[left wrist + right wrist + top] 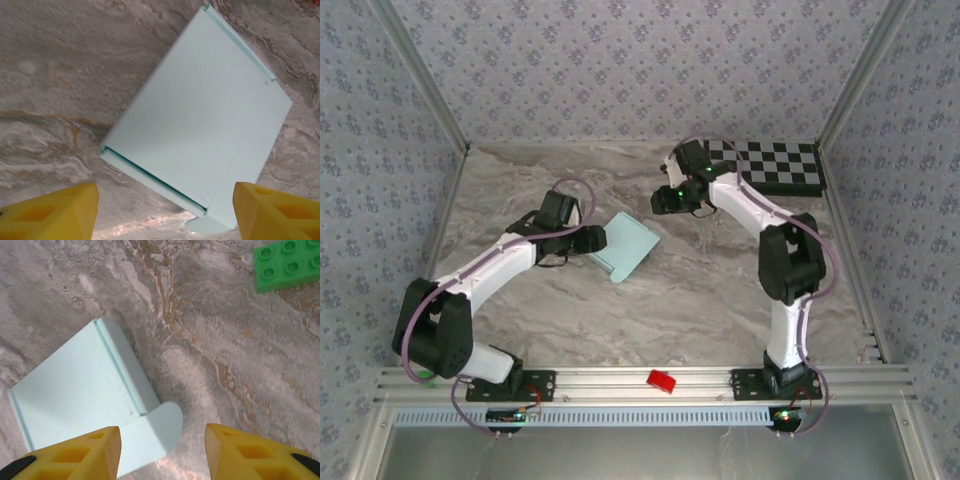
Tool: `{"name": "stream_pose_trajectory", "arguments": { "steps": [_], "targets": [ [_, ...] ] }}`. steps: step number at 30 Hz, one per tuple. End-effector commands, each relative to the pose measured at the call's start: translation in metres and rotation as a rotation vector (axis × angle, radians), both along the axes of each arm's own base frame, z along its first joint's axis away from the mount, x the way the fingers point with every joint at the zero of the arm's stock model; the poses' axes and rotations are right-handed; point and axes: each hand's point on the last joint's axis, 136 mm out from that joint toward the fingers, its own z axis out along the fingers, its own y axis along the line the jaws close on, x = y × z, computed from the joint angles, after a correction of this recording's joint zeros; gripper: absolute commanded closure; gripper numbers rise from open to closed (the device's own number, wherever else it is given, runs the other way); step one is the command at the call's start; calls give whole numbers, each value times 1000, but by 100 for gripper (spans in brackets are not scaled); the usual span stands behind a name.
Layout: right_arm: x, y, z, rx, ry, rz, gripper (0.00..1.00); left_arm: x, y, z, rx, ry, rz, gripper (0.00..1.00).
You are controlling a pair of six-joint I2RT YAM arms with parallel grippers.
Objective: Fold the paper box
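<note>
Clearly released, left fingers (50, 210) and right fingers (70, 455) reach inward toward the paper box (625, 248) from opposite sides

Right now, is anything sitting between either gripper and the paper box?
Nothing visible does. The paper box lies on bare table, just ahead of the open left gripper and right gripper. The green brick sits off to one side.
</note>
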Motion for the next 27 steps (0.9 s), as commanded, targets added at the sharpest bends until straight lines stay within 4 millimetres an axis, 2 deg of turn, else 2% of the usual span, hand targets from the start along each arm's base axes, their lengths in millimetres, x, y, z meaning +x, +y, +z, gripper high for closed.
{"name": "stream_pose_trajectory", "arguments": {
  "steps": [1, 4, 9, 14, 21, 27],
  "targets": [
    [-16, -4, -1, 49, 15, -42, 51, 15, 6, 0, 76, -36, -77, 28],
    [-28, -11, -5, 66, 8, -69, 51, 30, -1, -4, 82, -65, -154, 26],
    [-47, -19, -18, 76, 35, -94, 50, 49, -23, -13, -50, -92, -287, 25],
    [-65, -17, -34, 109, 66, -118, 49, 59, -27, -27, -53, -63, -319, 25],
    [-76, -2, -49, 188, 88, -151, 49, 48, -33, -43, -107, 12, -309, 27],
    [-79, 15, -56, 233, 103, -166, 49, 34, -41, -44, -188, 45, -284, 30]
  ]
}}
